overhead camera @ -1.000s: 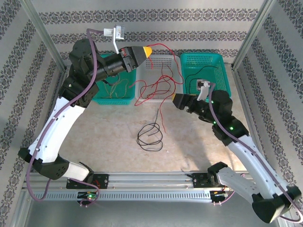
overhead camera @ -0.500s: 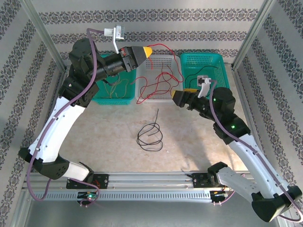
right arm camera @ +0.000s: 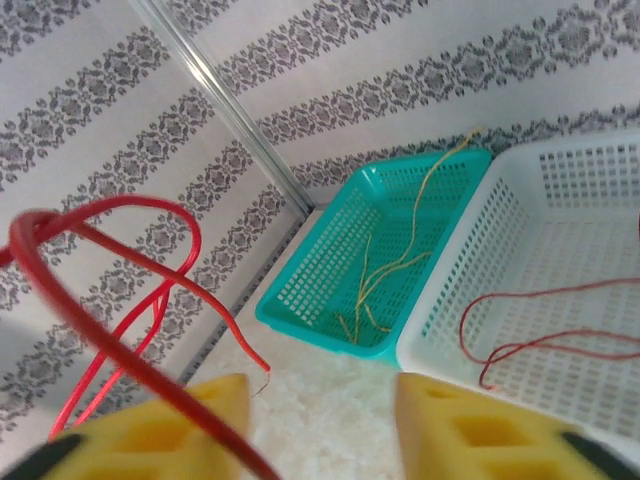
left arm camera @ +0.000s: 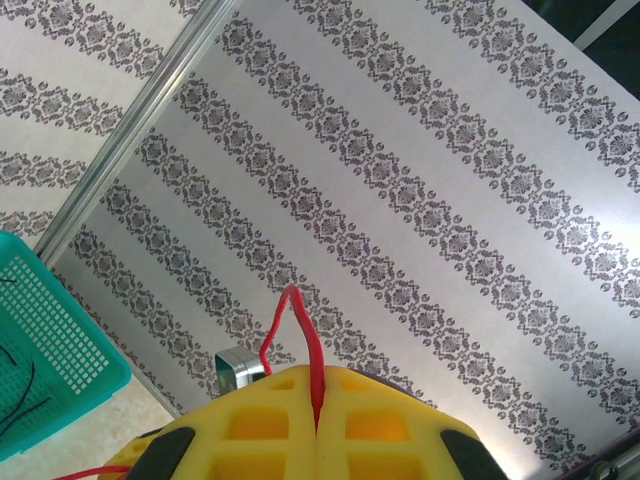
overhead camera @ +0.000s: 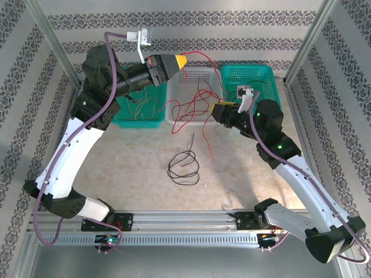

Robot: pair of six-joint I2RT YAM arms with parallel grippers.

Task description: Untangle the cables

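Top external view: the left gripper (overhead camera: 181,60) is raised above the baskets. The red cable (overhead camera: 191,105) runs from its tip down in loose loops over the white basket (overhead camera: 174,119) to the right gripper (overhead camera: 214,111) at the basket's near right corner. A black cable (overhead camera: 169,169) lies coiled on the table (overhead camera: 116,162), well apart from both grippers. I cannot judge either jaw here.

Left wrist view: the left gripper (left arm camera: 318,378) is pressed together, pinching the red cable (left arm camera: 300,318) in its seam; the strand arches just past the tips.

Right wrist view: the right gripper (right arm camera: 320,400) stands spread. The red cable (right arm camera: 100,315), blurred, crosses the left-hand finger (right arm camera: 200,420); whether it is gripped I cannot tell. A yellow cable (right arm camera: 400,265) lies in the teal basket (right arm camera: 300,322).
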